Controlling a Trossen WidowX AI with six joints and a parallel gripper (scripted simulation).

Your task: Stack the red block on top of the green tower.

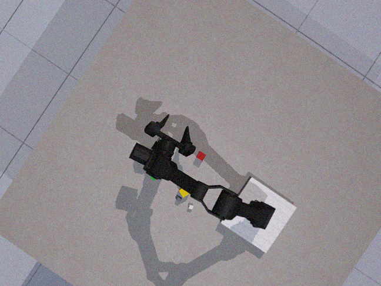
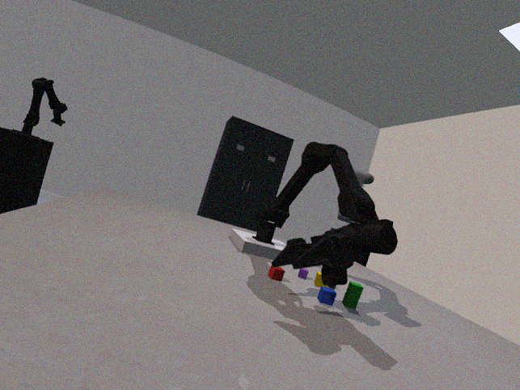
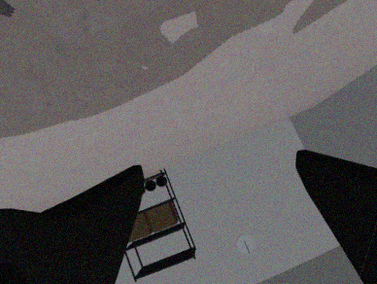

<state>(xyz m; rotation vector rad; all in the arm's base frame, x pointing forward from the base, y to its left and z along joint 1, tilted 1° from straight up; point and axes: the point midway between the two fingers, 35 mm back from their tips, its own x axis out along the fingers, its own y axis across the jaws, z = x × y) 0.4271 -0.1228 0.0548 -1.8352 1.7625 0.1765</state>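
1. Red block (image 2: 276, 272) sits on the table (image 2: 130, 295), furthest left of the blocks in the exterior view, just beside and below my fingertips, not touched.
2. My gripper (image 1: 175, 127) is spread nearly full wide, nothing held; wrist view shows only gap between the fingers, pointed at wall and a shelf (image 3: 157, 226).
3. Further right: purple block (image 2: 303, 272), yellow block (image 2: 319, 278), blue block (image 2: 326, 295), all near each other.
4. Green tower (image 2: 352, 294) stands upright at far right, well apart from the red block; the top view mostly hides it under my arm.
5. Step, as I judge: approach, before grasp. Next: tilt the wrist down, centre the jaws over the red block, descend, close.
6. Risk: my forearm hangs close over the tower; swing clear.
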